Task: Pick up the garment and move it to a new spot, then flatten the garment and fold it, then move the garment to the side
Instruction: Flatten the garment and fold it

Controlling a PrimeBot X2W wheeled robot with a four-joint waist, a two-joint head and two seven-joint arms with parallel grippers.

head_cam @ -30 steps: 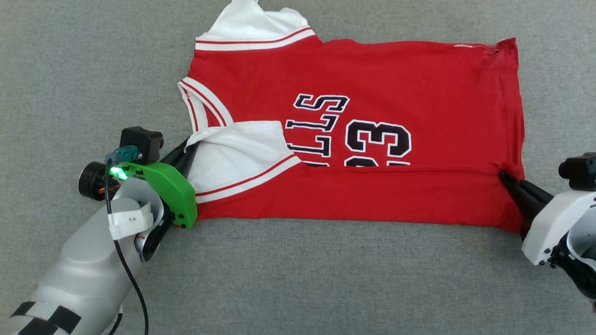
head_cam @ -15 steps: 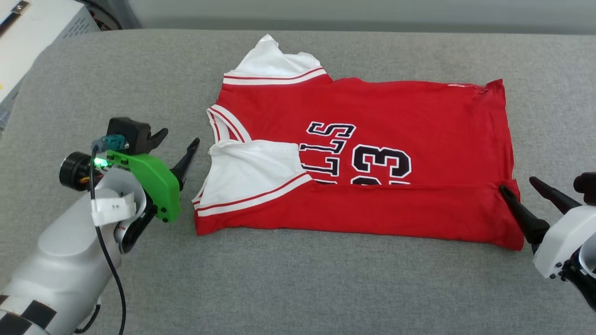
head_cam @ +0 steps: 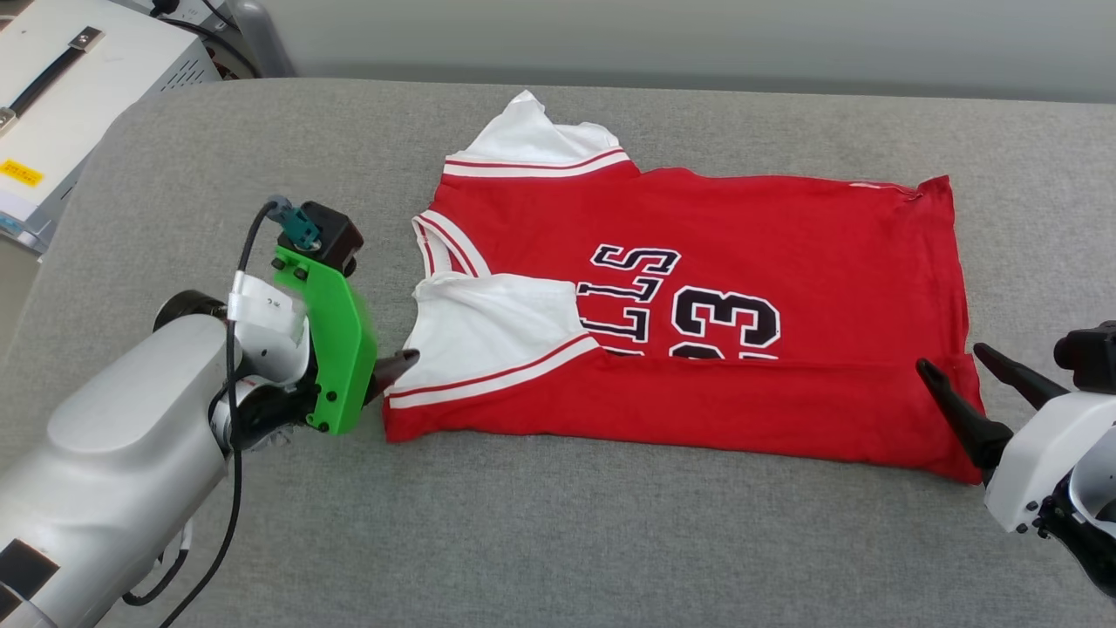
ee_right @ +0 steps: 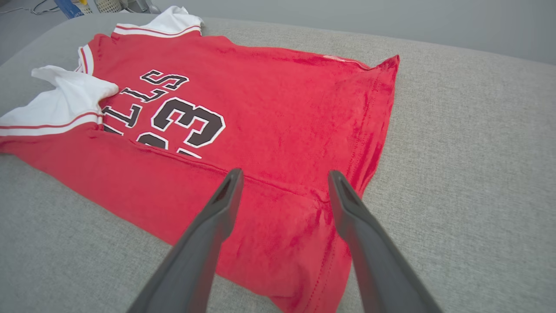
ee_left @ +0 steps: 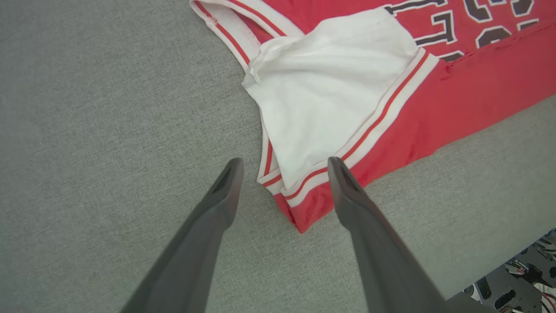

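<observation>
Jaws spread wide on both sides, and nothing is gripped. Over on the left, the left gripper [ee_left: 283, 161] is at the shirt's [head_cam: 741, 235] near-left corner. Its wrist view has the two fingers [ee_left: 347, 195] straddling the striped cuff of the white sleeve [ee_left: 330, 91], which is folded in onto the red. The shirt lies flat on the grey pad [head_cam: 610, 523], collar left and hem right, with its near edge turned up over the bottom of the lettering and the 23. The far sleeve [head_cam: 532, 135] pokes out beyond. On the right, the right gripper [head_cam: 952, 358] is at the hem's near corner, fingers parted over the end of that fold. Whether the tips touch the cloth I can't tell.
</observation>
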